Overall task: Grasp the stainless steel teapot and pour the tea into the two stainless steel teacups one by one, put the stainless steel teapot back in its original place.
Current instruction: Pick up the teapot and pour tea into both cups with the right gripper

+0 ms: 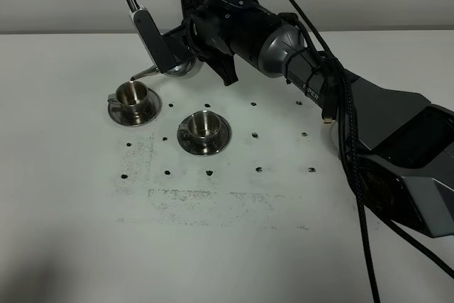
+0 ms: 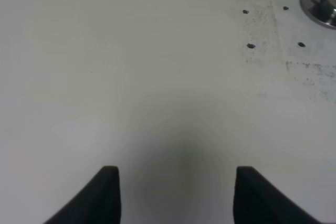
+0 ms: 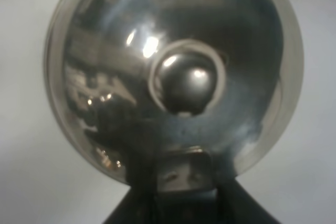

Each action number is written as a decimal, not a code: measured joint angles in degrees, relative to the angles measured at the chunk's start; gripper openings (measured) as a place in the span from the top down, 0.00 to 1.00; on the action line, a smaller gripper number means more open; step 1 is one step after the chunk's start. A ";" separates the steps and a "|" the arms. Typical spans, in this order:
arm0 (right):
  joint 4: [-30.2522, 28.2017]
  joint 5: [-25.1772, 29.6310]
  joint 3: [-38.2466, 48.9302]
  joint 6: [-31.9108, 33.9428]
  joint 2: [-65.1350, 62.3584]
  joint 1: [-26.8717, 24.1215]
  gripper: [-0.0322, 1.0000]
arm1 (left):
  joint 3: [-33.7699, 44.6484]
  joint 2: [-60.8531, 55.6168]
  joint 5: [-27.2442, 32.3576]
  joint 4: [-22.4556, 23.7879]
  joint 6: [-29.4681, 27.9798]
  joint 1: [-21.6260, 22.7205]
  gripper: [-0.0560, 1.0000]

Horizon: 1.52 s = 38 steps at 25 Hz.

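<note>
Teapot point(image 3: 173, 77) pinched by right gripper point(image 3: 181, 205); left gripper point(image 2: 176, 192) jaws spread (arm lettering point(image 1: 310, 89) too small to read).

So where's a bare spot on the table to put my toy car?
The table in front of the left cup and right cup is bare, so is the side beyond the left cup. Crowded behind them: teapot and right arm.

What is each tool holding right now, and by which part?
The right tool grips the stainless steel teapot by its handle. The left tool is open and holds nothing.
</note>
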 joint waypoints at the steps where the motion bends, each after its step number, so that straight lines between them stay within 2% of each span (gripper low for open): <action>1: -0.24 -0.30 0.00 -0.07 0.00 0.00 0.78 | 0.00 0.00 0.00 0.00 0.00 0.00 0.50; 38: -6.91 -2.81 0.00 -1.43 1.53 1.67 0.78 | 0.00 0.00 0.00 0.00 0.00 0.00 0.50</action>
